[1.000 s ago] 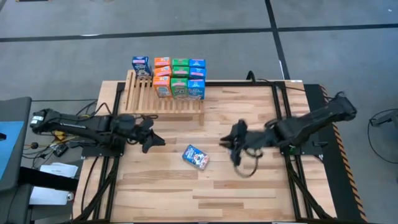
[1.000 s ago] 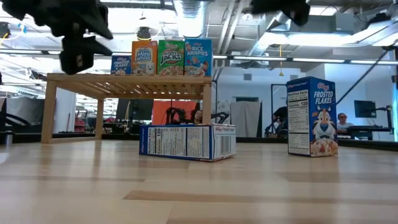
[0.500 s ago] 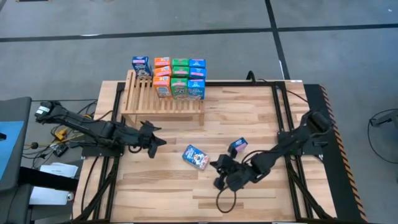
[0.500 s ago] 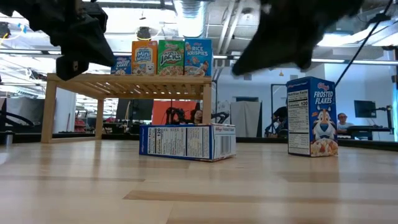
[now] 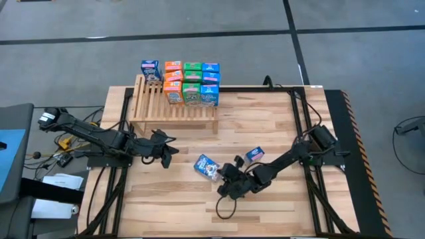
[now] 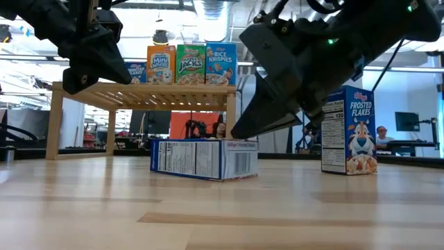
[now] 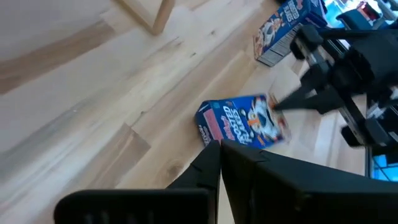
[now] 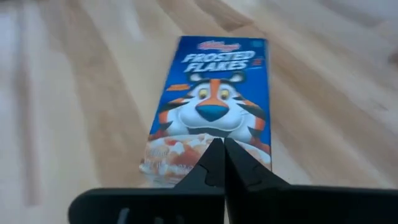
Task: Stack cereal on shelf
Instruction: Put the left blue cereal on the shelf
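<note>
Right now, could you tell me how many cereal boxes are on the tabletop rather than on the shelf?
2. The flat box lies near the middle of the table, at the right gripper; the upright box stands to its right. None seems hidden.

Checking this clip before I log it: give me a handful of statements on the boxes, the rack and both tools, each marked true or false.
1. A blue Frosted Flakes box lies flat on the table. True.
2. The right tool is gripping that flat box between open fingers. False: its fingers are shut, beside the box's near edge, in the right wrist view.
3. A second blue box stands upright on the table. True.
4. The shelf has its whole slatted top covered with boxes. False: boxes fill only its far side; the near slats are bare.
5. The left tool holds a box. False: it is shut on nothing, between shelf and flat box.
</note>
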`<state>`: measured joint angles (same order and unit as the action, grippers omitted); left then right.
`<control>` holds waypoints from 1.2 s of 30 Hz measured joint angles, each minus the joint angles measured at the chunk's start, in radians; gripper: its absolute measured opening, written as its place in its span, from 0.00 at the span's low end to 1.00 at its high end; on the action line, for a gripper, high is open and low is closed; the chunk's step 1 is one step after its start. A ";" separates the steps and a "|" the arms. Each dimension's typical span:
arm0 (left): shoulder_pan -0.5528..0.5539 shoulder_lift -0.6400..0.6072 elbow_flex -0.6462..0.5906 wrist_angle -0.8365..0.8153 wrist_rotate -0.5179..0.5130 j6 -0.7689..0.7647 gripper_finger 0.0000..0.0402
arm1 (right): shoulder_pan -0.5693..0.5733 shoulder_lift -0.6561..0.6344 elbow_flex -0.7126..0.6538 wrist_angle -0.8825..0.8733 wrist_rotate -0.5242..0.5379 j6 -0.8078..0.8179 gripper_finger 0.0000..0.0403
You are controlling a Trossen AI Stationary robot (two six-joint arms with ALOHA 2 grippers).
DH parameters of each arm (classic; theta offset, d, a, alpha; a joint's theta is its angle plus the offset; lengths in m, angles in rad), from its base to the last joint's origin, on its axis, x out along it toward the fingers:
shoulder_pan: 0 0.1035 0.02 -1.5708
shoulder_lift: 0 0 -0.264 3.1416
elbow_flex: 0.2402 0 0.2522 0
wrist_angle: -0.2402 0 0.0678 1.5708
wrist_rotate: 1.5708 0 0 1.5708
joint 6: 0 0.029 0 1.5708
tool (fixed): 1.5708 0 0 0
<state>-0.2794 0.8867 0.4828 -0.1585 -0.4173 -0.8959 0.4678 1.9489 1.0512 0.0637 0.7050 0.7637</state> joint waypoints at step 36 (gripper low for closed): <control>-0.001 0.228 0.000 0.257 -0.062 -0.119 0.15 | 0.174 -0.092 0.001 -0.162 0.192 0.147 0.02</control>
<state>-0.2802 1.1149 0.4828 0.0982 -0.4793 -1.0153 0.6420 1.8569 1.0518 -0.0982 0.8974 0.9104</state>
